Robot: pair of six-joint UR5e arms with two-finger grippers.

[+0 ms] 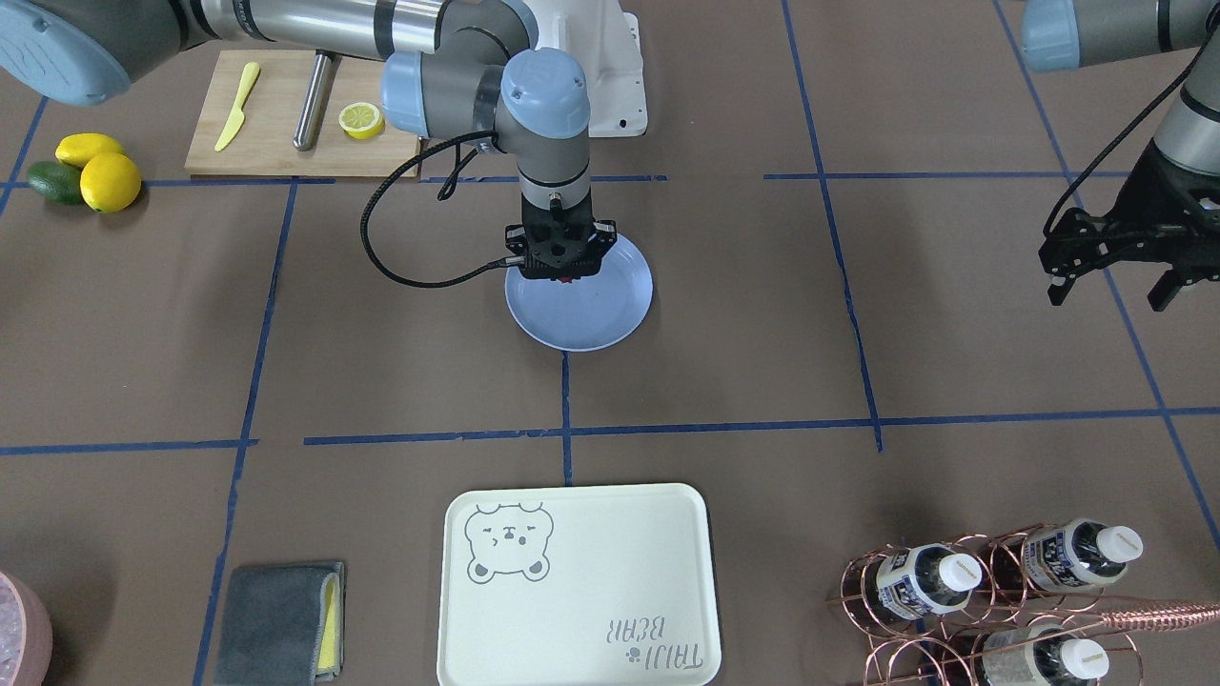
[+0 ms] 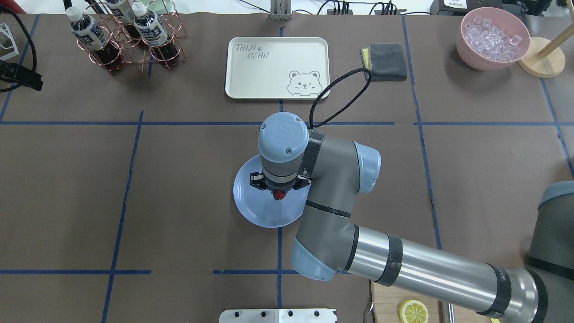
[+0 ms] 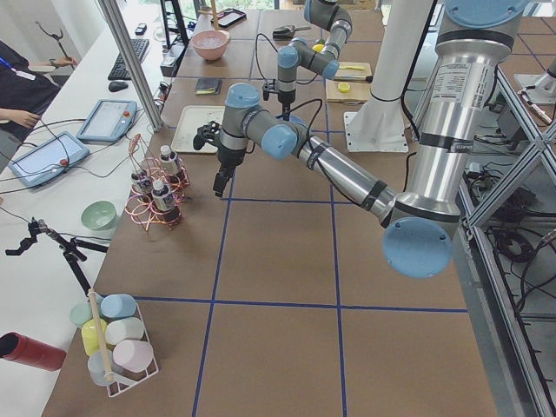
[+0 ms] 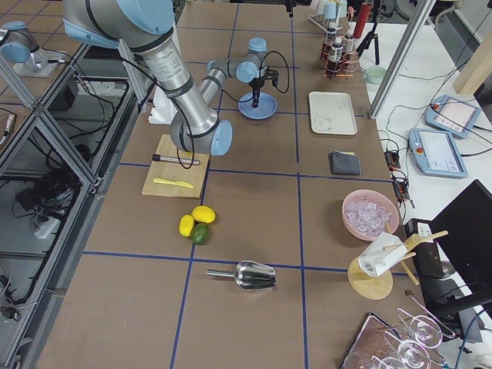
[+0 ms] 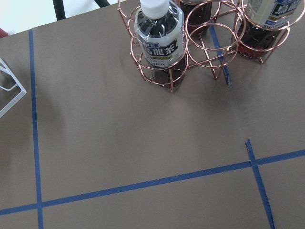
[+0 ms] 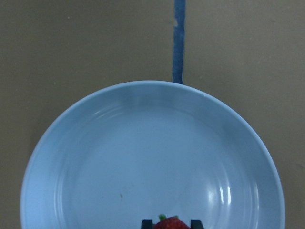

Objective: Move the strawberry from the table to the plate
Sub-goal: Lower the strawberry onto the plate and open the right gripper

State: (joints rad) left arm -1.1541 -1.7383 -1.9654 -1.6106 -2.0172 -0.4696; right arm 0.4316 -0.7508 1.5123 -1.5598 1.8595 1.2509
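Observation:
The small red strawberry (image 2: 279,195) is pinched between the fingers of my right gripper (image 2: 279,194), which is shut on it. The gripper points straight down over the light-blue plate (image 2: 260,211) in the middle of the brown table (image 1: 762,314). In the right wrist view the strawberry (image 6: 170,223) peeks between the two fingertips above the plate (image 6: 152,157); whether it touches the plate I cannot tell. From the front, only a red speck (image 1: 569,279) shows under the gripper. My left gripper (image 1: 1113,284) hangs open and empty near the table's edge, far from the plate (image 1: 610,319).
A cream bear-print tray (image 2: 276,67) lies beyond the plate. A copper rack of bottles (image 2: 121,40) stands far left, with a grey cloth (image 2: 385,60) and a pink bowl of ice (image 2: 492,42) far right. A cutting board (image 1: 276,114), lemons (image 1: 105,176) and an avocado (image 1: 52,183) sit near the robot.

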